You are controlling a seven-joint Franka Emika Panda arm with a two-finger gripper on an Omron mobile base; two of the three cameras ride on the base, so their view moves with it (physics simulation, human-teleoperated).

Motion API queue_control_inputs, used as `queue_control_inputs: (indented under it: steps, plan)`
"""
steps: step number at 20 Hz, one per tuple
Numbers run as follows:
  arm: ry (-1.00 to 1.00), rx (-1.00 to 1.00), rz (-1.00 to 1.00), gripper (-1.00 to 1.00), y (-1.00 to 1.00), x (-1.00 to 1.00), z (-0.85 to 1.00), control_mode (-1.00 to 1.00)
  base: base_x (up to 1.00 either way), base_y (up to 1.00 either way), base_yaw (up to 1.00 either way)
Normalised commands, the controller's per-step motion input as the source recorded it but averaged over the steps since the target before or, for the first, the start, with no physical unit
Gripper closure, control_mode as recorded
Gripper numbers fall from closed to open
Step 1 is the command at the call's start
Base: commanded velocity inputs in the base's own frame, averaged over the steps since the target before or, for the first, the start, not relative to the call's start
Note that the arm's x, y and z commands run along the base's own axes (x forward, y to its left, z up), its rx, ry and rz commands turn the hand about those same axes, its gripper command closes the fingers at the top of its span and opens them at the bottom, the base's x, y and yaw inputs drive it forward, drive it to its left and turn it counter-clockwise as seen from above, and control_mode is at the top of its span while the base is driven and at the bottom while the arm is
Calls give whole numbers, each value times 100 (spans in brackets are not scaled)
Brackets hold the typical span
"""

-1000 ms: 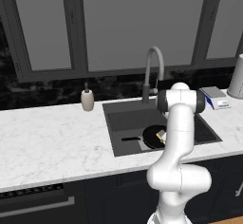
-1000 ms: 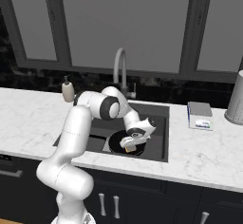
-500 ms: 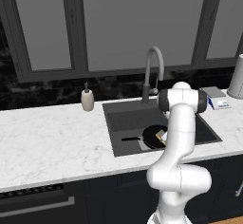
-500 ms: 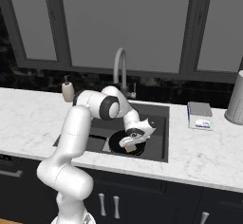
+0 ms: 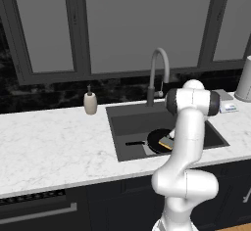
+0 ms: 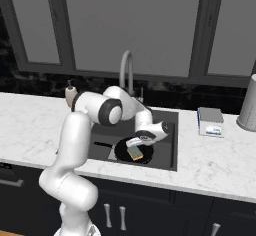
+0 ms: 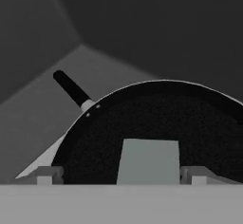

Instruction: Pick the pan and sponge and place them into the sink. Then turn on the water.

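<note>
The black pan lies on the floor of the dark sink, its short handle pointing left. The yellow sponge rests flat inside the pan, toward its right side. My gripper hovers just above the sponge, reaching down into the basin. In the hand view my gripper is open, and the sponge lies between the finger tips with a gap on each side. The pan handle points up and left there. The water is out of view.
The grey arched faucet stands behind the sink. A soap dispenser sits on the counter to its left. On the right counter are a blue-and-white box and a tall grey canister.
The fingers have spread apart and come off the sponge, which stays lying in the pan. The arm has lifted the hand a little.
</note>
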Motion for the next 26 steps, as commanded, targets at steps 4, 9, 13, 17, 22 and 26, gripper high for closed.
queue_control_inputs:
  steps: [4,9,13,17,22,26]
  plan:
    - [-15,13,-6,-100,0,-19,100,-100,0,0,0]
    - [-19,9,-8,-100,0,-13,92,-100,0,0,0]
    - [-24,3,-1,-100,0,-1,48,-100,0,0,0]
    - [-37,1,0,-100,0,0,24,-100,0,0,0]
    - [-40,0,1,-100,-1,0,3,-100,0,0,0]
    - [-21,6,0,-100,-1,1,12,-100,0,0,0]
